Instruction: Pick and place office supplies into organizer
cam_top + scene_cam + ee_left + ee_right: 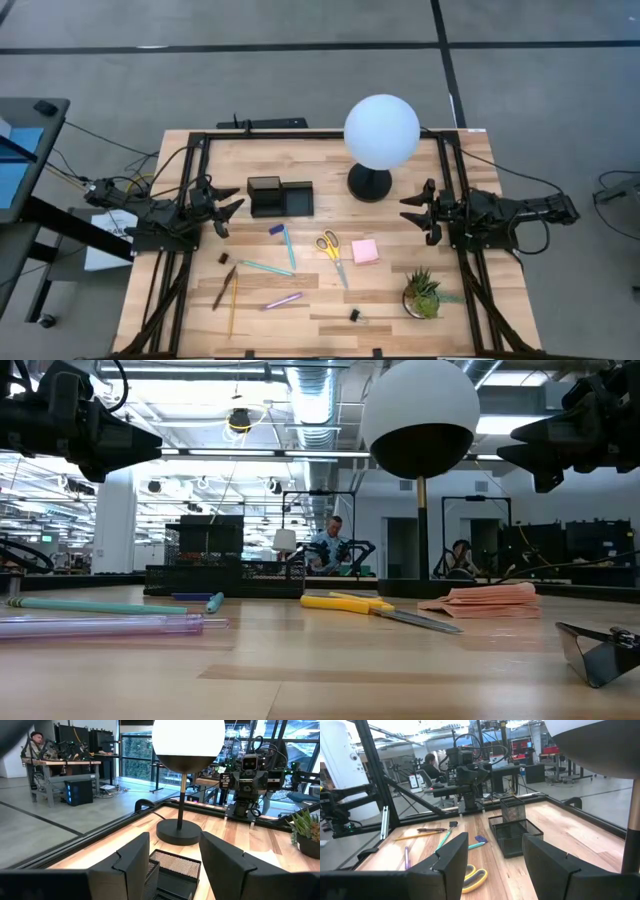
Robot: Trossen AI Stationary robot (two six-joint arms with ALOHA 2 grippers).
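Both grippers' fingers spread, empty, left [232, 215] beside organizer [281, 197], right [412, 212] near sticky-note pad [364, 251].

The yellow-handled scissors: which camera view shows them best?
The high view: the whole yellow-handled scissors show from above, handles and blades, beside the pink sticky-note pad. The low view shows them edge-on. The right wrist view shows only the handles. The left wrist view does not show them.

Both arms are dark, blocky and matte, with black cables trailing from their outer ends away from the lamp [381, 135]. Each ends in two flat, angular black fingers.
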